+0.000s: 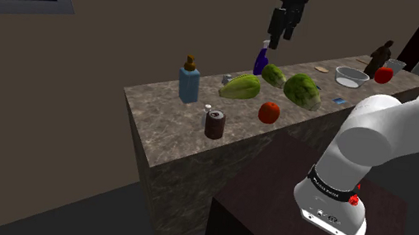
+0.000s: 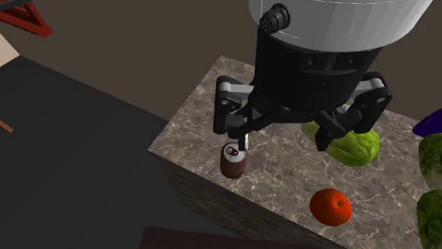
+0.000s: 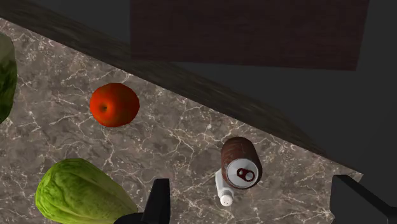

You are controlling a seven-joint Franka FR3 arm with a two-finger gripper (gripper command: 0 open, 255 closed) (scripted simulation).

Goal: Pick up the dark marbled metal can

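Fingers spread wide, empty, well above the dark can on the counter

Dark can upright btwn pincer's spread fingers, untouched.

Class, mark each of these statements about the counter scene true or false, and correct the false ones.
1. The dark can stands upright on the marbled counter. True.
2. The gripper is shut on the can. False: the gripper is open above the can, holding nothing.
3. A red fruit lies on the counter, apart from the can. True.
4. A white object sits on top of the can. False: the white object sits on the counter beside the can.
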